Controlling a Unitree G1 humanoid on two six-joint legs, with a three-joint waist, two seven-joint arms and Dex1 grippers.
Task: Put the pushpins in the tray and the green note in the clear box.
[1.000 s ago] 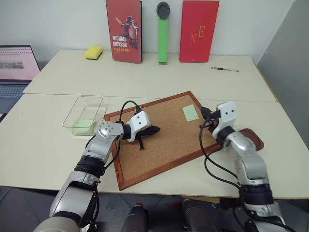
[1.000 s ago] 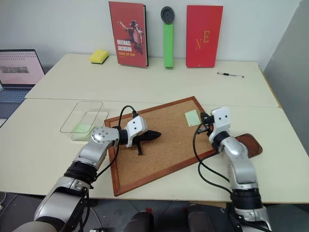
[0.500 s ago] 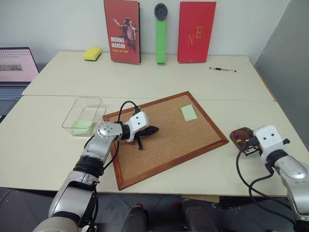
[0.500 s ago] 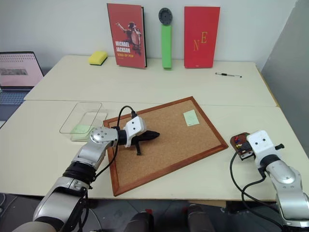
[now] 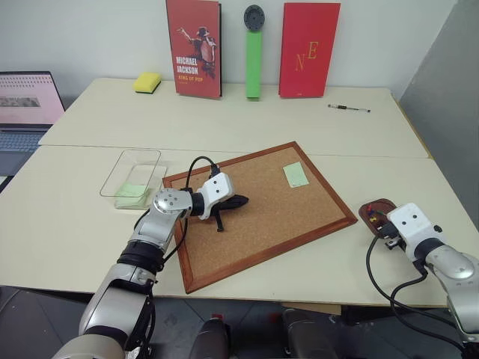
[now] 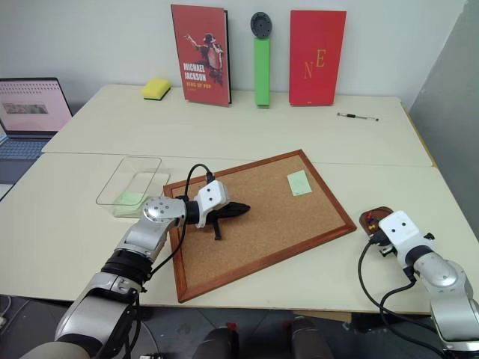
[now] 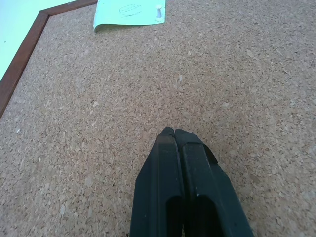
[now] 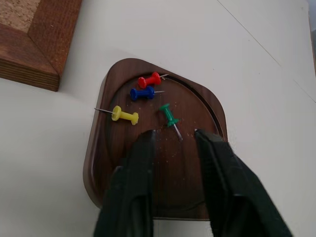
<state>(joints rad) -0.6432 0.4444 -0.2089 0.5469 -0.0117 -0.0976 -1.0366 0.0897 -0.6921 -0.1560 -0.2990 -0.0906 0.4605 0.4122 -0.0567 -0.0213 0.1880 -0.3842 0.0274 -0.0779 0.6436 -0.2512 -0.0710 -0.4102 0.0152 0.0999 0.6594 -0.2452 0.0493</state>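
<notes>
Over at the right edge of the table, the right gripper hangs just above the tray, its two black fingers parted with nothing between them. In the dark red-brown dish lie four pushpins: a red pushpin and a blue pushpin side by side, a yellow pushpin with its needle poking out over the tray's rim, and a green pushpin just ahead of the fingertips. The tray sits just off the corner of the cork board, close beside its wooden frame but not touching.

On the cork board, the left gripper rests with its fingers pressed tight together, holding nothing, tips low over the bare cork near the middle of the board. One green note lies near the board's far right corner, and the left wrist view shows a white pushpin stuck through it.

To the left of the board stands the clear box, with a pale green slip lying inside at its near end.

Along the back wall stand a Michael Jackson book, a green upright bar and a red book, with a yellow sponge to the left and a pen to the right. A laptop sits open at the far left.
</notes>
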